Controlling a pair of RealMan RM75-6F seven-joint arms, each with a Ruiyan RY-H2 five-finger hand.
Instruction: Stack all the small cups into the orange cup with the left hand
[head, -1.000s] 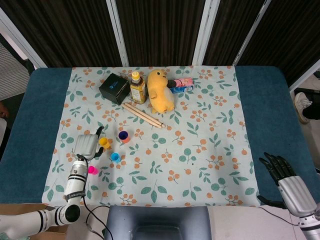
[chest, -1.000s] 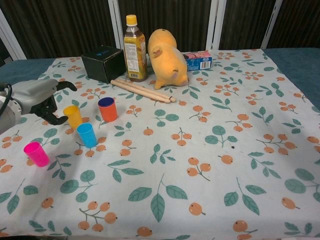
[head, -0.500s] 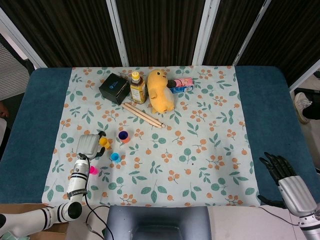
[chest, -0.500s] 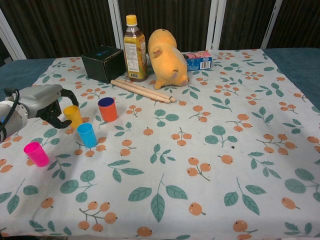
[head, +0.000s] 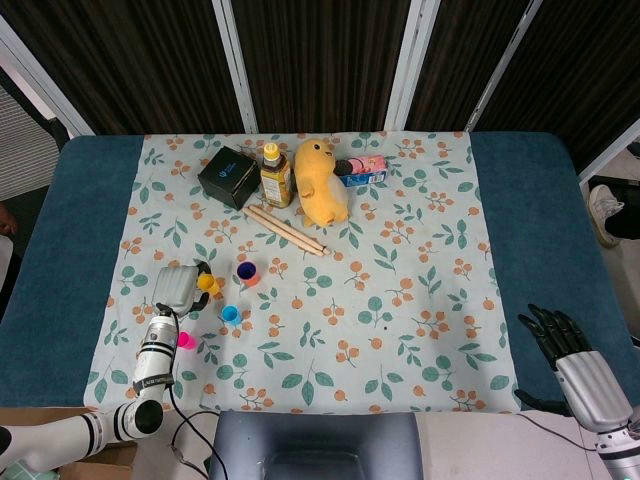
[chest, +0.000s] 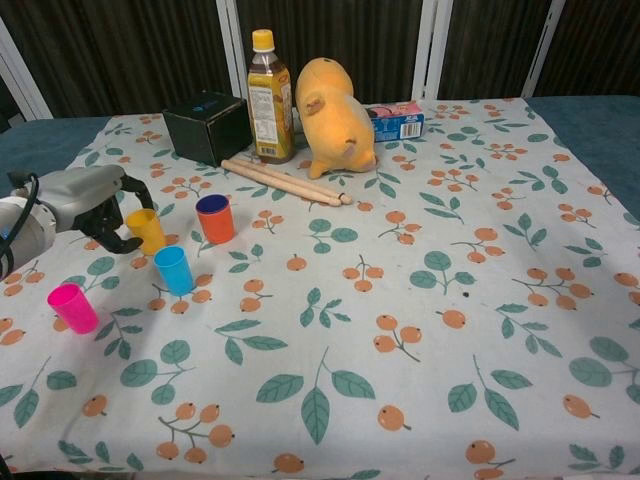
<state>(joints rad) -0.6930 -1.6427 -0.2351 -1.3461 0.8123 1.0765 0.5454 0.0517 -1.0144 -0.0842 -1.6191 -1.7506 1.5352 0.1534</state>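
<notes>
**Left hand at the yellow cup on a floral cloth**

Dark slatted panels stand behind a blue table (head: 70, 230) covered by a white tablecloth printed with green leaves and orange fruit (chest: 420, 330). On the cloth's left side, the grey left hand (chest: 88, 200) curls around the small yellow plastic cup (chest: 146, 230), fingers (chest: 132, 184) arched over its far side and the thumb low at its near side; whether they actually press the cup cannot be told. The cup stands upright on the cloth. Just right of it stands the orange plastic cup with a dark blue inside (chest: 215, 218), upright. The small blue plastic cup (chest: 173, 269) stands nearer the camera, and the small pink plastic cup (chest: 72, 307) sits further left, apart from the others.

At the far edge are a black box (chest: 207, 125), an amber bottle with a yellow cap (chest: 268, 95), a yellow plush toy (chest: 335, 115), a blue and pink carton (chest: 398, 121), and two wooden sticks (chest: 285, 182) lying together.

The black right hand (head: 562, 340) hovers off the cloth at the table's near right corner, fingers spread, holding nothing.
</notes>
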